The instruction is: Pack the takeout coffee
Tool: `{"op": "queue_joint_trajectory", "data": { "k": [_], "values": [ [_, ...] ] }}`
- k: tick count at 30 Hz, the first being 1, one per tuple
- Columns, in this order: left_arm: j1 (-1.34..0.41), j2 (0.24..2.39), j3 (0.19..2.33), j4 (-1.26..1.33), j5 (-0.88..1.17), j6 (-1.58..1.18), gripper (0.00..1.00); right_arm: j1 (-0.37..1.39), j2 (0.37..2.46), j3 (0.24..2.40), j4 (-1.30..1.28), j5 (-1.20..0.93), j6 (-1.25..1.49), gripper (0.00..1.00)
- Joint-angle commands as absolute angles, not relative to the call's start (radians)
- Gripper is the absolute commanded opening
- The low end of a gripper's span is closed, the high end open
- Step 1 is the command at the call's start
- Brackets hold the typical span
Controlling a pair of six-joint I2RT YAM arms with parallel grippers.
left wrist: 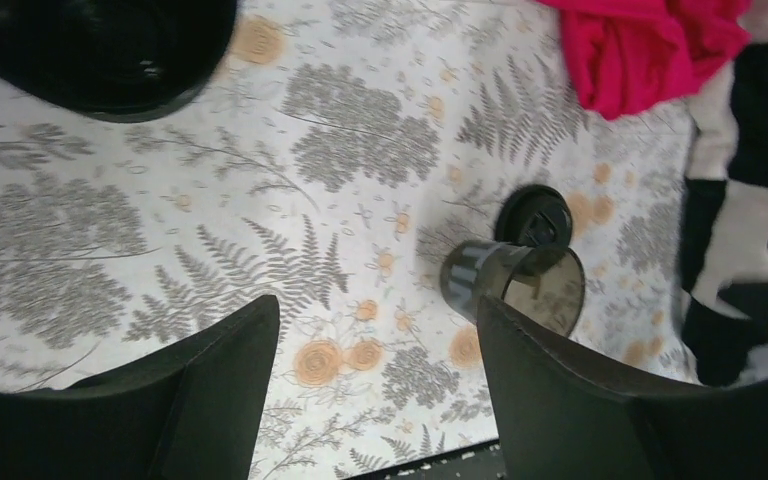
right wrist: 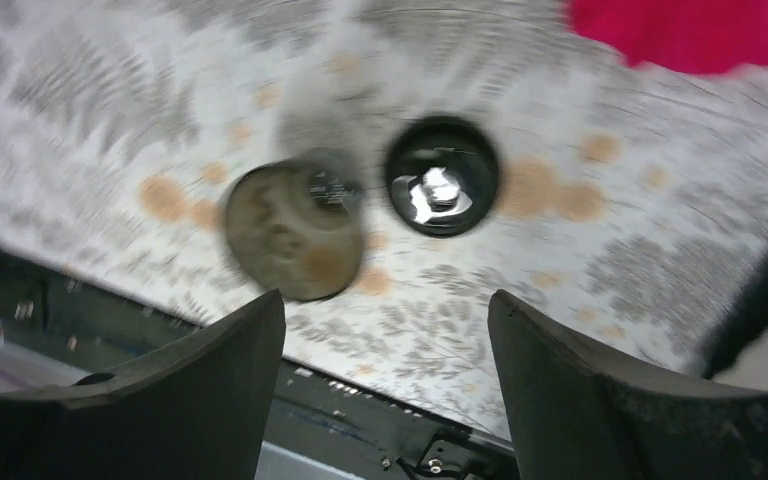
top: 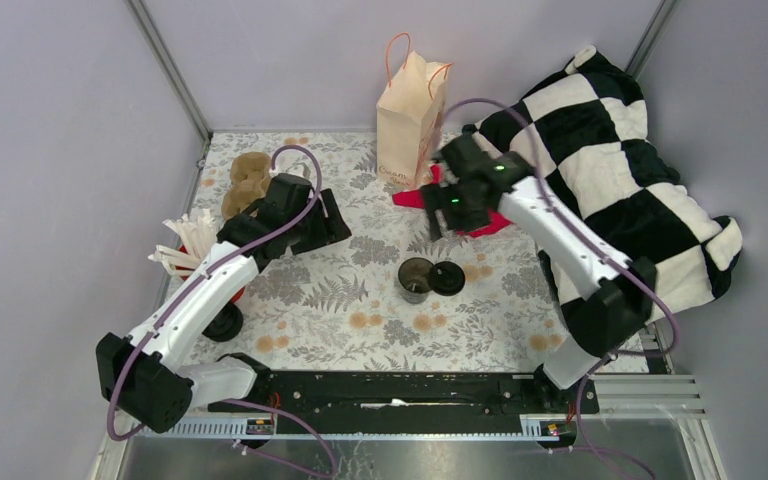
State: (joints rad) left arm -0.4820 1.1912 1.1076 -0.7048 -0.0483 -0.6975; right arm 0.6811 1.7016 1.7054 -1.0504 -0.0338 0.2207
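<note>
**Operator:** Report the position of the coffee cup (top: 415, 277) with reference to the paper bag (top: 410, 115).

**Technician:** The coffee cup stood upright on the table (top: 340, 310), on the near side of the paper bag and well apart from it. The cup was uncovered, with its mouth open. The lid (top: 448, 277) lay flat on the table, as far from the bag as the cup was and slightly further right, just beside the cup.

**Operator:** State the condition of the left gripper (top: 330, 225).

**Technician:** It was positioned left of the paper bag and nearer to the arm bases. Its jaws were spread and gripped nothing. Its wrist view showed the cup (left wrist: 515, 285) and lid (left wrist: 535, 215) beyond the fingertips, apart from them.

**Operator:** And the right gripper (top: 438, 218)?

**Technician:** It was on the near side of the paper bag, between the bag and the cup, above a red cloth (top: 410, 197) that lay by the bag's base. Its jaws were also spread and empty. Its wrist view was blurred, but the cup (right wrist: 295, 230) and lid (right wrist: 442, 175) were visible below, both clear of the fingers.
</note>
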Motion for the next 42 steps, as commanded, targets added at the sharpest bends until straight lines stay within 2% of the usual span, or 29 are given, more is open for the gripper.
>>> {"op": "queue_joint_trajectory", "data": {
  "k": [1, 3, 9, 13, 18, 23, 35, 42],
  "values": [
    [-0.476, 1.222, 1.091, -0.577, 0.167, -0.676, 0.78, 0.488, 1.605, 1.467, -0.897, -0.066, 0.201, 0.83],
    [-0.477, 1.276, 1.097, -0.548, 0.27, -0.673, 0.8, 0.444, 1.633, 1.376, -0.866, -0.066, 0.144, 0.87],
    [-0.538, 1.458, 1.169, -0.507, 0.454, -0.652, 0.81, 0.441, 1.694, 1.209, -0.689, -0.17, 0.102, 0.89],
    [-0.613, 1.584, 1.267, -0.551, 0.487, -0.606, 0.73, 0.472, 1.712, 1.19, -0.661, -0.167, 0.091, 0.89],
    [-0.643, 1.669, 1.327, -0.578, 0.485, -0.585, 0.63, 0.536, 1.738, 1.194, -0.64, -0.068, 0.114, 0.87],
    [-0.647, 1.69, 1.335, -0.579, 0.489, -0.583, 0.58, 0.596, 1.771, 1.21, -0.626, 0.066, 0.132, 0.86],
    [-0.648, 1.659, 1.31, -0.579, 0.448, -0.594, 0.57, 0.632, 1.825, 1.219, -0.583, 0.109, 0.153, 0.86],
    [-0.647, 1.595, 1.283, -0.583, 0.373, -0.598, 0.58, 0.634, 1.845, 1.218, -0.569, 0.115, 0.156, 0.77]
  ]
}}
